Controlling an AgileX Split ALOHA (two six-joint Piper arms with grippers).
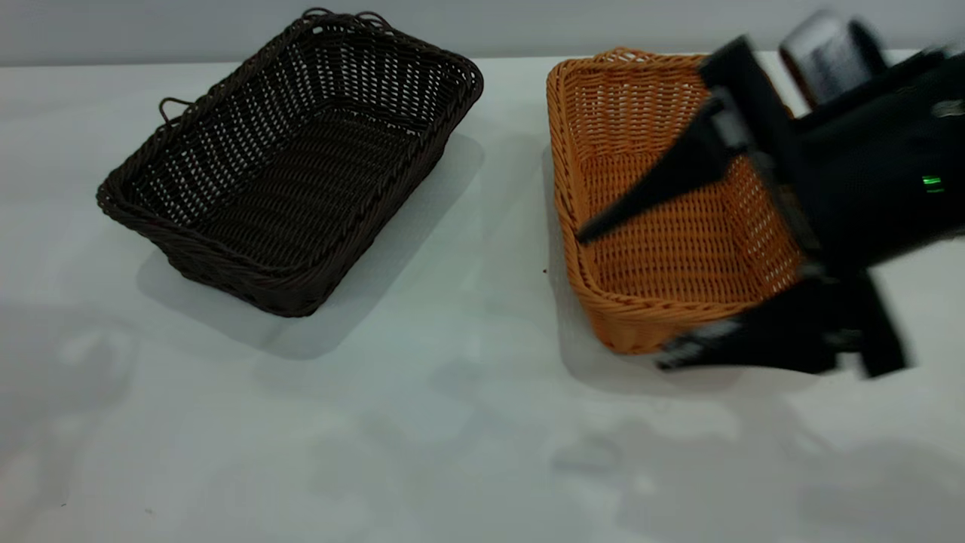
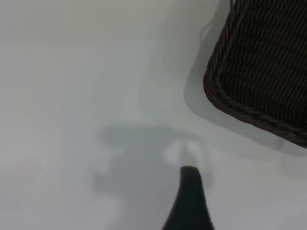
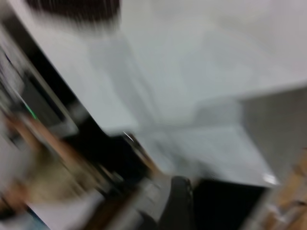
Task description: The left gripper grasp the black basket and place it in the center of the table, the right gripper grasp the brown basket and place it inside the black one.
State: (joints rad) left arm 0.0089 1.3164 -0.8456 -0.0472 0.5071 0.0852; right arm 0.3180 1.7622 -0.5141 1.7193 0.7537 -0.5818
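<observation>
The black basket [image 1: 294,166] sits on the table [image 1: 452,422] at the back left, angled; its corner shows in the left wrist view [image 2: 264,62]. The brown basket [image 1: 663,256] sits at the back right. My right gripper [image 1: 626,298] is open wide at the brown basket's near end: one finger reaches over the inside, the other lies outside the front wall. It holds nothing. Of my left gripper only one dark fingertip [image 2: 190,184] shows, above bare table, apart from the black basket. It is out of the exterior view.
The two baskets stand apart with a strip of bare table between them. Loose strand loops [image 1: 172,105] stick out at the black basket's rim. The right wrist view is smeared; one fingertip [image 3: 175,201] and the table's edge show.
</observation>
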